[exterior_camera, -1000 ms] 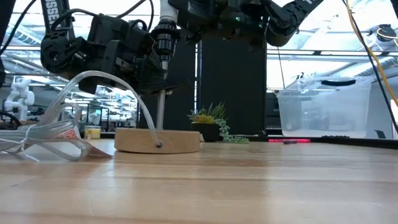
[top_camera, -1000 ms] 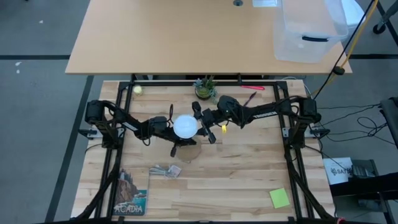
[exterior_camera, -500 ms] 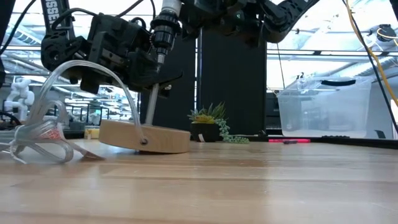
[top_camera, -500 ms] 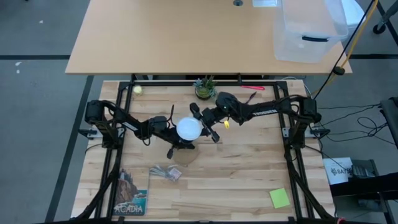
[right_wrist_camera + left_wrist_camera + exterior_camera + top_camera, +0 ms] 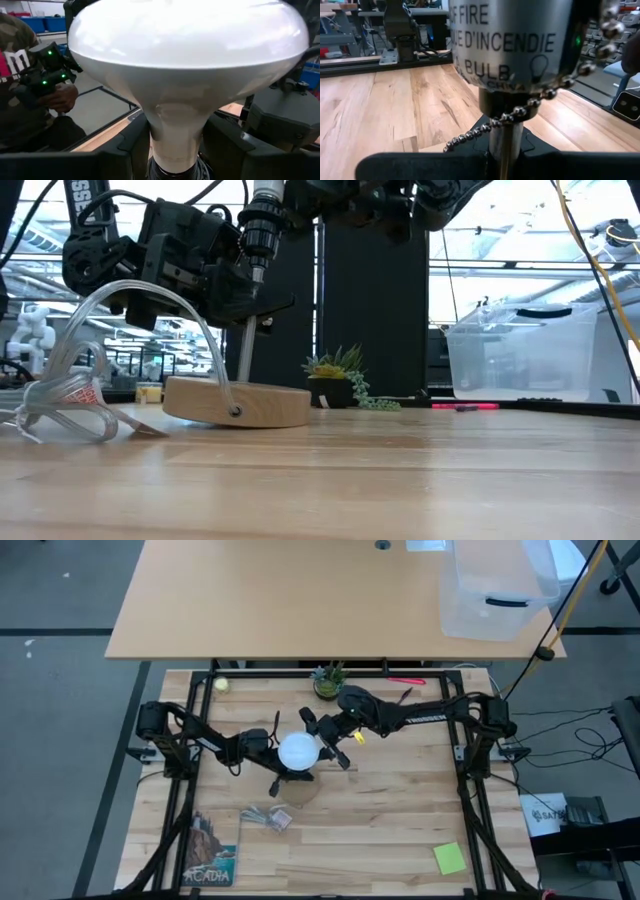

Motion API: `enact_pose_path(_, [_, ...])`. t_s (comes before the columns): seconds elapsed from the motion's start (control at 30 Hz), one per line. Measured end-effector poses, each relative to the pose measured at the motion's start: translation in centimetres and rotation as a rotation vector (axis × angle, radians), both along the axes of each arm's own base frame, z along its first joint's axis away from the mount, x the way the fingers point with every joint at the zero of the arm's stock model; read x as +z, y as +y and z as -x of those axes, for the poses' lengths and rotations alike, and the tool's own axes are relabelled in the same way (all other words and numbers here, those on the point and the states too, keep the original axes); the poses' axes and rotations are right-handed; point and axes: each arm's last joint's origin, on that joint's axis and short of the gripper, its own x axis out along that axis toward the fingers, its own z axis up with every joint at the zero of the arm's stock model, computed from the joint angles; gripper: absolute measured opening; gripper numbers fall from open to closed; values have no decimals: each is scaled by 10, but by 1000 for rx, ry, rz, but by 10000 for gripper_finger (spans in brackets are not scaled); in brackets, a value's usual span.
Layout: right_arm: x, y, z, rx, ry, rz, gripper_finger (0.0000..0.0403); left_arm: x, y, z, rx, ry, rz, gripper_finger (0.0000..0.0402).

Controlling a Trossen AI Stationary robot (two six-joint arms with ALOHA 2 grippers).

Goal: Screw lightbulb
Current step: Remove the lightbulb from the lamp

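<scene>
The lightbulb [image 5: 298, 751], with a white globe [image 5: 185, 40], stands in the metal socket [image 5: 264, 232] at the top of a lamp stand. The stand's round wooden base [image 5: 237, 402] is tilted: its left side is off the table and its right edge rests on it. A bead chain [image 5: 520, 111] hangs by the labelled socket [image 5: 510, 35]. My left gripper [image 5: 502, 160] is shut on the stand's metal stem, coming from the table's left [image 5: 275, 752]. My right gripper [image 5: 175, 150] is part open around the bulb, coming from the right [image 5: 318, 744]. My left gripper pinches the stand's thin metal stem [image 5: 503, 142] between its two fingers, just below the socket. The fingers lie almost level, from the table's left, across the upright stem. The stand leans, with only one edge of its base on the table. My right gripper has the bulb's narrow neck [image 5: 175, 127] between its two fingers [image 5: 131, 150], just under the globe and above the socket. It comes in level from the table's right. The bulb stands base down in the socket.
A clear cord [image 5: 150, 305] loops from the base to a clear wrapper [image 5: 65, 398] at the left. A potted plant [image 5: 329, 686], a green ball [image 5: 221, 684], a red pen [image 5: 405, 681], a booklet [image 5: 210, 858] and a green note [image 5: 449, 858] lie around. A person [image 5: 30, 85] stands beyond the table.
The stand has tipped: its base lay flat a second ago, and now its left side is lifted while its right edge stays on the table. My right gripper has risen a little and turned with the bulb. The clear cord has swung left.
</scene>
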Motion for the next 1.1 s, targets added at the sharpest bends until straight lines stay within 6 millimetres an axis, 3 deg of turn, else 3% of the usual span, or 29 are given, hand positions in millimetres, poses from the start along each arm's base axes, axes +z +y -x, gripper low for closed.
enact_pose_path(0.3, [2,4,-3,-64,31,-5,161,-1,1,0,38,1,-15,22])
enact_pose_path(0.73, [7,13,0,-128,92,8,270,0,3,-1,112,-5,-25,22])
enact_pose_path(1.1, [15,12,14,-355,186,105,276,3,10,-3,318,-42,-56,22])
